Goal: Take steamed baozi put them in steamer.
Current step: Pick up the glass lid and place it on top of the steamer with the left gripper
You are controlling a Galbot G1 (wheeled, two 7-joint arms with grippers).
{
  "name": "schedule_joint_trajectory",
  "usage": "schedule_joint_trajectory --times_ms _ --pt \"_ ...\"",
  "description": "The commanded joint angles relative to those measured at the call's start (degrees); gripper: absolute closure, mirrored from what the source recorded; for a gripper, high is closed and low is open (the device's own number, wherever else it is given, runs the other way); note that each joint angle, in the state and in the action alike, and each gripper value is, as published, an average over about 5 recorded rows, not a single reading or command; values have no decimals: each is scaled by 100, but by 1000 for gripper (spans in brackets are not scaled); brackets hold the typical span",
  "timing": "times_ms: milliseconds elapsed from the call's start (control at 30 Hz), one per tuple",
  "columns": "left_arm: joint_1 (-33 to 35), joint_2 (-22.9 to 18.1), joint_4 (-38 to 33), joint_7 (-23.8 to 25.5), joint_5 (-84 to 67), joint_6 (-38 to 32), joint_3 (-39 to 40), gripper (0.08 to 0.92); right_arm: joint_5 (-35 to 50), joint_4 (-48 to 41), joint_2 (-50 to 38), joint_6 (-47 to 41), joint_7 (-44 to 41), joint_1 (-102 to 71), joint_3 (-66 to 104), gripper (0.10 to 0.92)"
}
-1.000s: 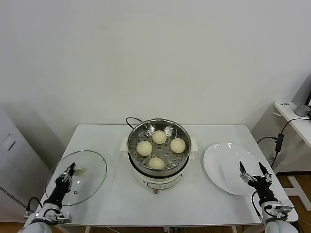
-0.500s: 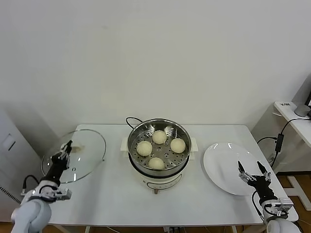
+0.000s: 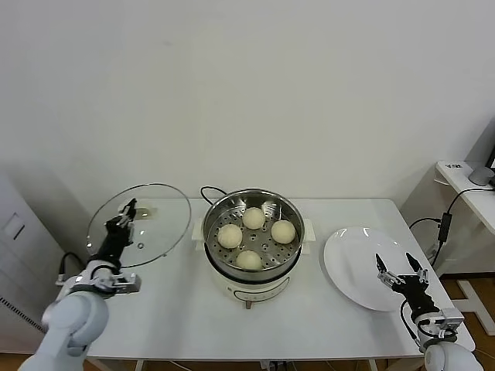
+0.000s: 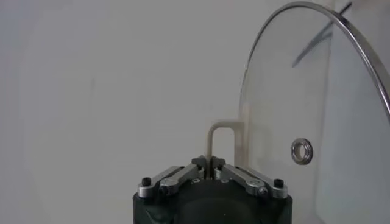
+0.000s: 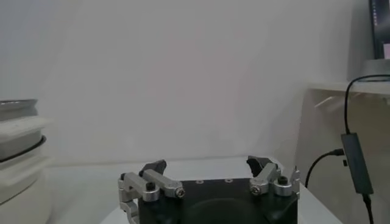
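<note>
A bare lab-like room: plain white wall [image 3: 247, 93] behind a white table [image 3: 178, 309], cabled side desk [image 3: 468, 189] right of it.

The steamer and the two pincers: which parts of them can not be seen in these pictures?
- Steamer: head view, the baozi cover tray holes; right wrist view, picture edge cuts it.
- Left pincer: left wrist view, picture edge cuts its body; the fingertips meet the glass lid handle.
- Right pincer, open: right wrist view, most of the plate is out of sight.
</note>
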Motion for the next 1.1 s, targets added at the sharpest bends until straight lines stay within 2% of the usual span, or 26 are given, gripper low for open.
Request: schedule_joint_trajectory --times_ms 33,267,600,767,1100 --pt "-731 -123 -453 615 746 1243 1449 890 -92 -28 -40 -23 -101 20 -21 203" --pt "-1128 -277 -468 886 1188 1642 2003 890 -155 -108 -33 -9 -125 48 -36 203" --pt "-1423 -953 -70 958 1863 1813 2789 890 -205 -162 -27 9 -134 83 -43 203" --pt "-1524 -1281 295 931 2076 1772 3011 890 -207 -192 -15 29 -148 69 -35 203" --pt "-1653 -1646 708 924 2314 1759 3205 890 -209 -228 7 60 -179 43 -16 203"
